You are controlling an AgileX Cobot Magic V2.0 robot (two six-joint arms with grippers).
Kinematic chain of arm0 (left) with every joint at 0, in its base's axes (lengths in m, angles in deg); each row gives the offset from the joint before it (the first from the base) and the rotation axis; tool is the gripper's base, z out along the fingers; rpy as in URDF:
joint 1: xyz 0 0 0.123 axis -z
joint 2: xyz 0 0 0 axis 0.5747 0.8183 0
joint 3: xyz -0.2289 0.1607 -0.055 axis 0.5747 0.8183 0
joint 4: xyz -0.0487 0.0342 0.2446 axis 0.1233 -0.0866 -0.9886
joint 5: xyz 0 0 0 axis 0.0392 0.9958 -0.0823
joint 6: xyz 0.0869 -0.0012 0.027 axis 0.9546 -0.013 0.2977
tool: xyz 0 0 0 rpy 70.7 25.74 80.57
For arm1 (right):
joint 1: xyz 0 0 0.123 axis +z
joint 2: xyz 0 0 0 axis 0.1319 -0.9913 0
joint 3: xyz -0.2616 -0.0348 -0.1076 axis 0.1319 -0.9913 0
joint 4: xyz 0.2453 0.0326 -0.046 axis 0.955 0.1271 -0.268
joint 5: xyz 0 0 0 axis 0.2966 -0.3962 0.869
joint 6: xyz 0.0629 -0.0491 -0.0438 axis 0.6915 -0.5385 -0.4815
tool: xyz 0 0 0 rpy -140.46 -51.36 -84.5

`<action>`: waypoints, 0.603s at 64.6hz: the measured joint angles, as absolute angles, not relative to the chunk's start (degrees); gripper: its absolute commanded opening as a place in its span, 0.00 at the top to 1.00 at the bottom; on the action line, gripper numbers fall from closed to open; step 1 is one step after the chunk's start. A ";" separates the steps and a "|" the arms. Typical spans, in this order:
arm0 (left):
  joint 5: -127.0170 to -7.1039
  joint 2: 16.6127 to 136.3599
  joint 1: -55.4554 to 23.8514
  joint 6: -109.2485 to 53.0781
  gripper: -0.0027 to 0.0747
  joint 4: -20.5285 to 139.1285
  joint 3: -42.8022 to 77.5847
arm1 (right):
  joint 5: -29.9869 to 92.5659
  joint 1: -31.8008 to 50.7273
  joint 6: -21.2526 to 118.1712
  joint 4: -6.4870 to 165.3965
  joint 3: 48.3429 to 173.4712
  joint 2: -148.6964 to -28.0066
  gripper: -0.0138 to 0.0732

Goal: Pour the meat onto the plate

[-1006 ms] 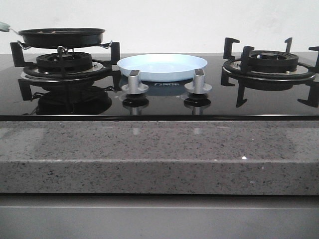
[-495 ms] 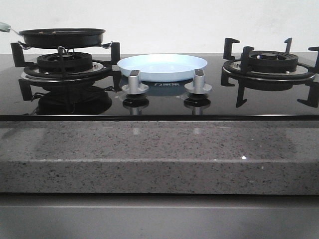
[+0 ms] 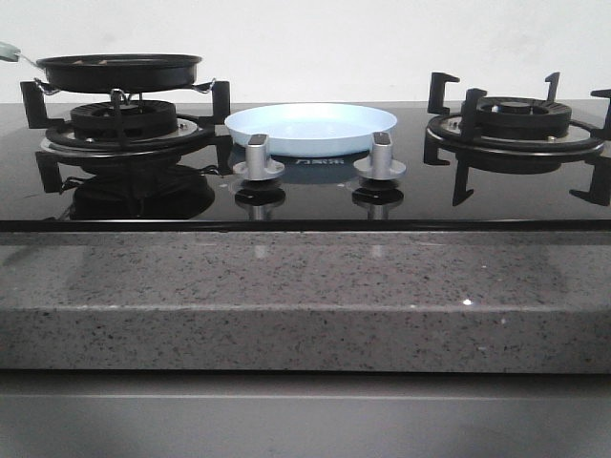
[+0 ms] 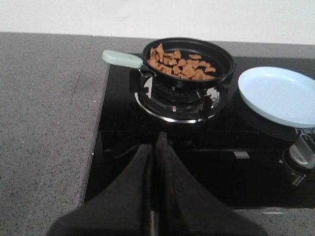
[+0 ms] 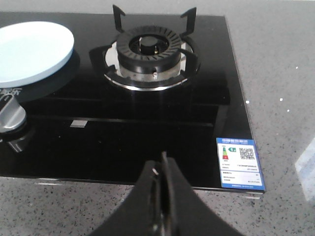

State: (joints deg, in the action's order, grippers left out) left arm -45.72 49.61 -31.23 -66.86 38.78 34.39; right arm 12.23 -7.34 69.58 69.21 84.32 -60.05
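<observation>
The meat [image 4: 179, 63], a loose pile of small orange-brown pieces, lies in a black frying pan [image 4: 189, 64] with a pale handle [image 4: 121, 58] on the left burner. The pan also shows in the front view [image 3: 119, 71]. The pale-blue plate [image 3: 310, 128] sits empty on the glass hob between the burners; it shows in the left wrist view [image 4: 278, 96] and the right wrist view [image 5: 34, 51]. My left gripper [image 4: 155, 142] is shut and empty, above the hob's front, short of the pan. My right gripper [image 5: 162, 160] is shut and empty over the hob's front edge. Neither gripper shows in the front view.
The right burner [image 3: 516, 119] with black pan supports stands bare. Two silver knobs [image 3: 258, 157] [image 3: 380, 157] stand in front of the plate. A speckled grey stone counter [image 3: 305, 296] surrounds the hob. An energy label [image 5: 238, 162] is stuck on the hob's front right corner.
</observation>
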 measured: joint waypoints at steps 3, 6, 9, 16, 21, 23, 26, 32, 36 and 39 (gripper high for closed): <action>-45.72 50.17 -31.23 -66.86 0.95 38.78 34.39 | 12.23 -7.34 69.58 69.21 84.32 -60.77 0.88; -45.72 50.58 -31.23 -66.86 0.88 38.78 34.39 | 12.23 -7.34 69.58 69.21 84.32 -61.28 0.77; -45.72 51.05 -31.23 -66.86 0.78 38.78 34.39 | 12.23 -7.34 69.58 69.21 84.32 -61.88 0.66; -45.72 51.77 -31.23 -66.86 0.50 38.78 34.39 | 12.23 -7.34 69.58 69.21 84.32 -62.63 0.38; -45.72 52.13 -31.23 -66.75 0.37 38.78 34.39 | 12.23 -7.34 69.58 69.21 84.32 -63.00 0.31; -45.72 52.28 -31.23 -66.75 0.36 38.78 34.39 | 12.23 -7.34 69.58 69.21 84.32 -63.12 0.30; -45.72 52.39 -31.23 -66.75 0.36 38.78 34.39 | 12.23 -7.34 69.58 69.35 84.32 -63.33 0.30; -45.72 52.74 -31.23 -66.66 0.39 38.78 34.39 | 11.80 -7.34 69.58 70.51 84.85 -64.28 0.30; -45.72 52.97 -31.23 -66.66 0.41 38.78 34.39 | 10.19 -6.88 69.58 71.24 86.37 -65.86 0.30; -45.72 52.97 -31.23 -66.66 0.43 38.78 34.39 | 8.69 -6.16 69.21 71.63 87.98 -67.43 0.30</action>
State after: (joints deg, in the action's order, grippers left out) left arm -45.72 52.97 -31.23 -66.66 38.78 34.39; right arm 8.69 -6.16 69.21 71.63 87.98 -67.43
